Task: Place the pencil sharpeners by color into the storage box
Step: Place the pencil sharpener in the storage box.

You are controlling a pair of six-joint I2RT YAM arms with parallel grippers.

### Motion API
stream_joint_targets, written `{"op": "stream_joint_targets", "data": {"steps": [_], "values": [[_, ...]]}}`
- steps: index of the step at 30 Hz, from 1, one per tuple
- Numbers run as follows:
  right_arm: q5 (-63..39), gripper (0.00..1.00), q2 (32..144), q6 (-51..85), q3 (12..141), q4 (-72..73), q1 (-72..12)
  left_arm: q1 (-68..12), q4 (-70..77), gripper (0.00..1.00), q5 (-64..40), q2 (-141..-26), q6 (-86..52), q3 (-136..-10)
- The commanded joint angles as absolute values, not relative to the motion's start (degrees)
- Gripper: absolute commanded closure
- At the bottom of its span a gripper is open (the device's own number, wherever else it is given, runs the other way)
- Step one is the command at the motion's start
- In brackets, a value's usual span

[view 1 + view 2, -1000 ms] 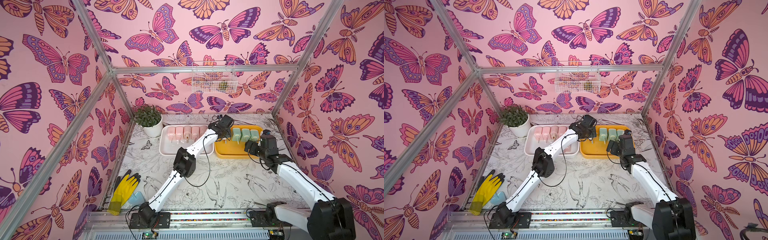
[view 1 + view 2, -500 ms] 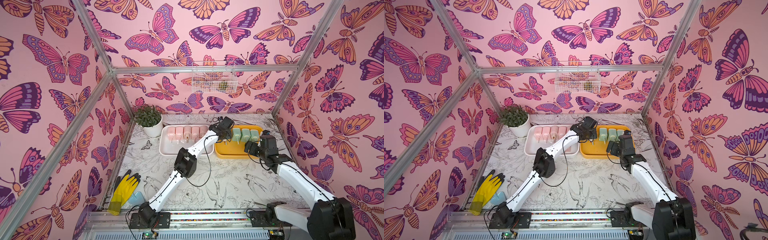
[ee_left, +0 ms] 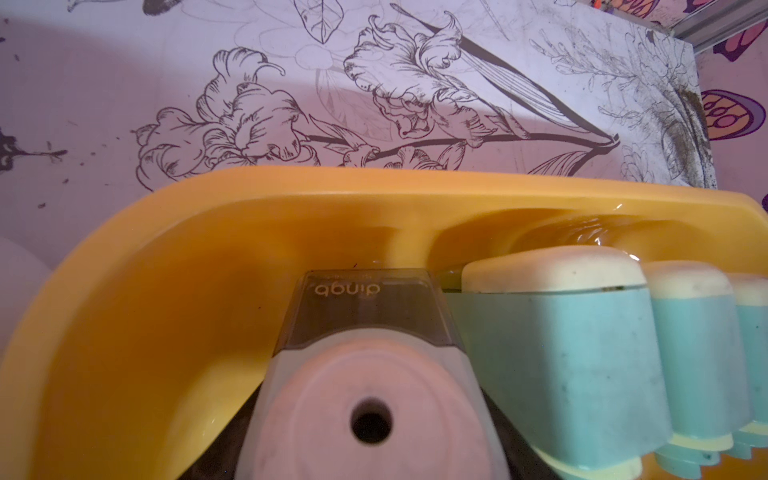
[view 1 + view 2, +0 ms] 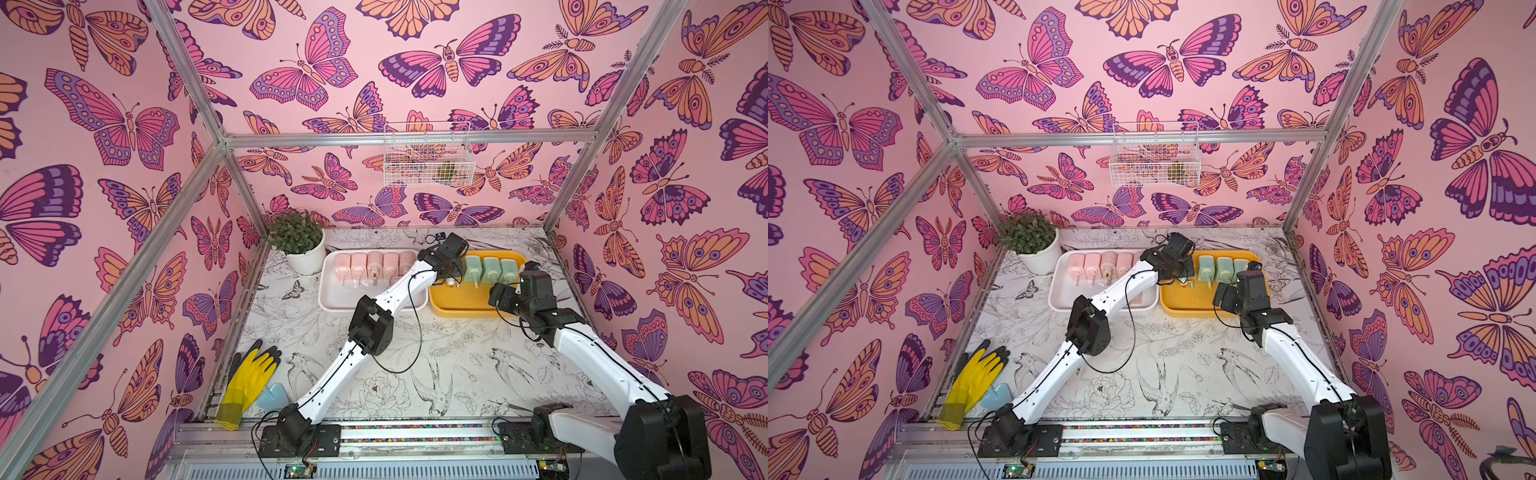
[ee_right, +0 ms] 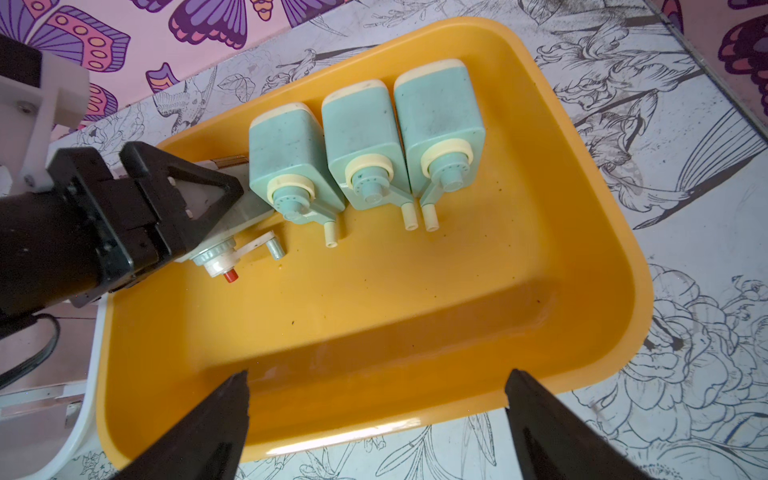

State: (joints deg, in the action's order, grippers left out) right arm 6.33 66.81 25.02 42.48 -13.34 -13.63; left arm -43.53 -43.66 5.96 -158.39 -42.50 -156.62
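**Change over the last second:** almost none. My left pincer (image 5: 239,205) stays at the left end of the yellow tray (image 5: 415,324). My right arm has not shifted either. No sharpener has changed place in either tray.

**Left pincer:** partly closed, with its jaws clamped on the sides of the held sharpener (image 3: 370,374). The body of this unit reads grey-green, with a smoky clear drawer. Its crank end points toward the tray wall nearest my base.

**Location of the held sharpener:** inside the yellow tray, just beside the row of three mint green sharpeners (image 5: 365,137), at that row's left end. Its crank knob is at or very near the tray floor. I cannot tell whether the body rests fully on the floor.

**Right pincer** (image 5: 376,374)**:** jaws wide apart and holding nothing. It hovers over the near rim of the yellow tray.

**Other stock:** five pink sharpeners (image 4: 374,264) stand in a row in the white tray (image 4: 345,301). My left arm covers the rest of that tray.

**Meaning for the task:** with no travel in progress, I judge the step in hand to be keeping hold with my left pincer while my right pincer comes in to take the sharpener. The jaw next to the row has little room, so once my right pincer has hold I should open gently and withdraw without pushing the adjacent sharpener.
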Motion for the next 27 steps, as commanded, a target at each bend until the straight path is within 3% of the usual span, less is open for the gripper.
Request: {"op": "stream_joint_targets", "data": {"steps": [1, 3, 5, 9, 13, 16, 27], "values": [[4.78, 0.02, 66.44, 22.89, 44.21, -14.00, -13.45, -43.65, -42.97, 0.63, 6.16, -157.78, -42.48, -156.26], [-0.12, 0.02, 66.65, 19.98, 43.71, -11.81, -13.45, -43.51, -42.98, 0.73, 6.37, -156.45, -42.36, -154.88], [-6.44, 0.00, 67.89, 15.36, 43.10, -8.81, -13.49, -43.33, -43.21, 0.76, 6.16, -154.49, -42.45, -153.00], [-9.85, 0.00, 70.40, 10.02, 41.83, -0.28, -13.84, -43.15, -45.43, 0.99, 5.15, -150.83, -43.08, -151.70], [-11.10, 0.04, 73.30, -1.47, 36.86, 15.59, -15.53, -42.89, -48.83, 1.00, 5.29, -148.48, -44.93, -151.69], [-10.97, 0.05, 76.90, -11.95, 37.46, 18.28, -17.35, -42.63, -50.13, 1.00, 3.52, -147.50, -46.58, -151.62], [-14.80, 0.08, 87.18, -28.27, 35.97, 37.40, -19.95, -42.38, -50.16, 1.00, -1.17, -144.24, -52.03, -151.97]]}}
